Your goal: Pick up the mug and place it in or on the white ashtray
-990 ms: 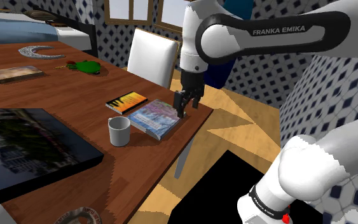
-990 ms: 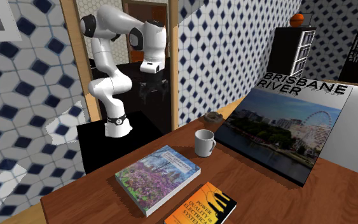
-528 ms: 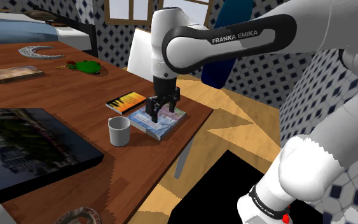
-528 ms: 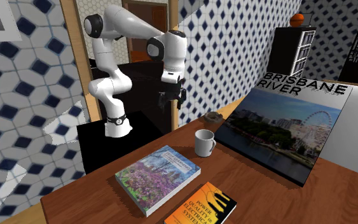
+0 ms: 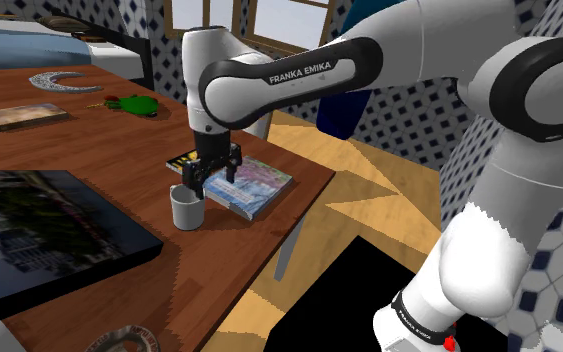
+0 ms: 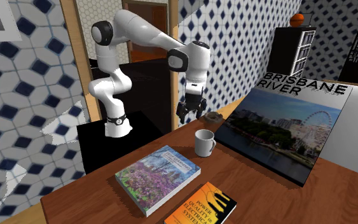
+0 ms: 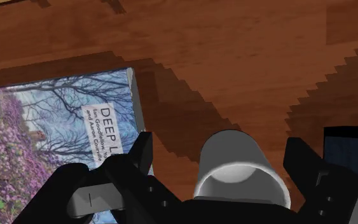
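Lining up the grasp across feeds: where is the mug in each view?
Shoulder view: mug on the table, below the gripper.
Second exterior view: mug at centre, near the table's edge.
Wrist view: mug between the open fingers.
Shared landmark: the purple-flowered book beside it.

Wooden table: flower-cover book flat near the edge, orange-black book just beside it, big Brisbane River book further along. Green object well apart. White chair behind table.

Bright, even light; jagged-edged shadows
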Controlling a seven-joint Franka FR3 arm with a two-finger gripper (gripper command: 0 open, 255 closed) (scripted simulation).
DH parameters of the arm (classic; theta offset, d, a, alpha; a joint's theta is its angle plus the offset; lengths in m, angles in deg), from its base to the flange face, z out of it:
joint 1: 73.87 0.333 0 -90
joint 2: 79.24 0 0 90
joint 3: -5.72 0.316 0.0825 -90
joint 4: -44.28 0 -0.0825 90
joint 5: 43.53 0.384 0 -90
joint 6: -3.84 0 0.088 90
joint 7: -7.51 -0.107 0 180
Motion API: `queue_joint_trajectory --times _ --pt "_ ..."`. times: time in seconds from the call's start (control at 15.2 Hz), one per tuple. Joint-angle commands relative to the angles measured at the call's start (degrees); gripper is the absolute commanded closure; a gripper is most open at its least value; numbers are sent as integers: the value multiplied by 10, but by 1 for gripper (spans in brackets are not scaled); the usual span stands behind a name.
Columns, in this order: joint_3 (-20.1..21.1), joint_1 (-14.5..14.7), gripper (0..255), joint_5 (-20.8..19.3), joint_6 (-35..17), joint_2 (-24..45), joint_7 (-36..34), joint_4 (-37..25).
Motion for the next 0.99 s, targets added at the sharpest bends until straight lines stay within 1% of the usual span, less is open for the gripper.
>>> queue_joint_trajectory --times 0.0,0.4,0.46,0.92 --pt "4 13 0 -18 0 46 -22 -44" --pt "0 59 0 -69 21 189 -64 -204" --pt "-1 61 0 -70 22 194 -64 -210" --pt "-5 60 0 -78 -29 208 -70 -171"
